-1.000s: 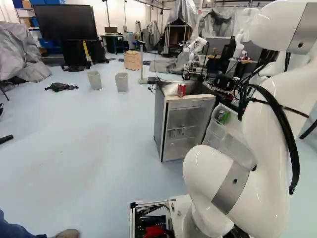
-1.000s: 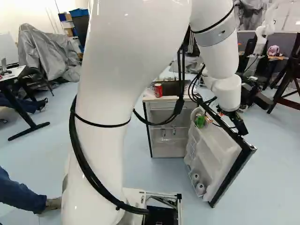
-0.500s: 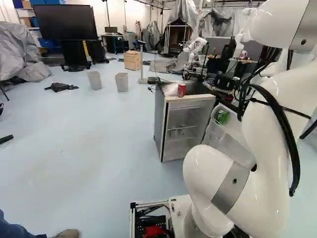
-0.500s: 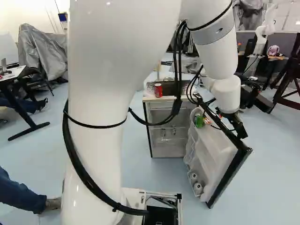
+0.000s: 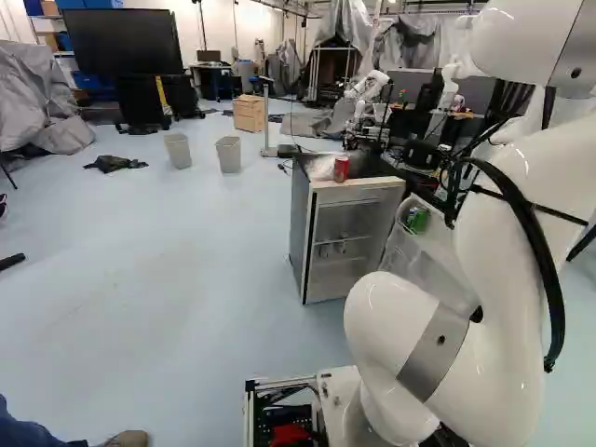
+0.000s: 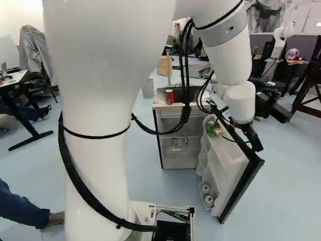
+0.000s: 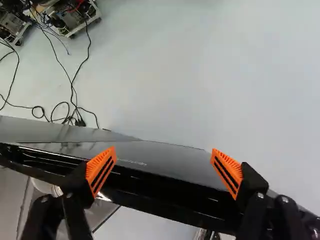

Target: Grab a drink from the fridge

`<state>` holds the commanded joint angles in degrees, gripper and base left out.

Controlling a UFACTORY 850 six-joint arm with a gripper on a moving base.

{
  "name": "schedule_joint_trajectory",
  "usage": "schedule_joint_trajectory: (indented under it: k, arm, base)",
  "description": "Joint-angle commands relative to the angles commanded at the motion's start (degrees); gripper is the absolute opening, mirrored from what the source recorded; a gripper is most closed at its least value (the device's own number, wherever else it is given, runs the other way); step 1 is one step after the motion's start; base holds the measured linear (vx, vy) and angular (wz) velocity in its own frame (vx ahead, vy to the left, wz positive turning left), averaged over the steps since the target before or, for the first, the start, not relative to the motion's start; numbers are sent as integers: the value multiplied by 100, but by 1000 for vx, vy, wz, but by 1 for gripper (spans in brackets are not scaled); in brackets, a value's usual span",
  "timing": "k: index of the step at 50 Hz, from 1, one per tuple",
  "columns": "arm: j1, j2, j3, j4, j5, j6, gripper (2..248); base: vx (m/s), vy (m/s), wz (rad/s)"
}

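A red can (image 6: 169,97) stands on the fridge (image 6: 165,106), which cables (image 6: 185,75) partly mask; a green can (image 6: 211,129) sits half-hidden in the door's (image 6: 228,168) shelf. Rightward, the jaws (image 6: 257,145), dark against the door's edge, gape wide, gripping nothing.

- The fridge door (image 6: 231,173) is standing open below the gripper (image 6: 255,143), its edge running crosswise under the gripper in the wrist view.
- The fridge body (image 6: 181,151) is standing left of the gripper.
- A can (image 6: 169,97) is resting on the fridge body, farther left of the gripper.
- A second can (image 6: 211,129) is sitting in the door's upper compartment, just left of the gripper.
- Two containers (image 6: 208,200) are lying in the door's bottom compartment, below and left of the gripper.
- Cables (image 7: 73,92) are lying on the floor (image 7: 200,60), ahead of the gripper.
- Another robot (image 6: 282,35) is standing well beyond the gripper, to its right.
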<state>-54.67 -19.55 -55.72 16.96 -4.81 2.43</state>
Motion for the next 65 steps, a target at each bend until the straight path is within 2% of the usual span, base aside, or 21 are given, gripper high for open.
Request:
schedule_joint_trajectory:
  k: [30,65]
  arm:
    - [-29,416,516,0,0,0,247]
    - [140,845,1029,0,0,0,247]
  base:
    - [0,0,0]
    - [0,0,0]
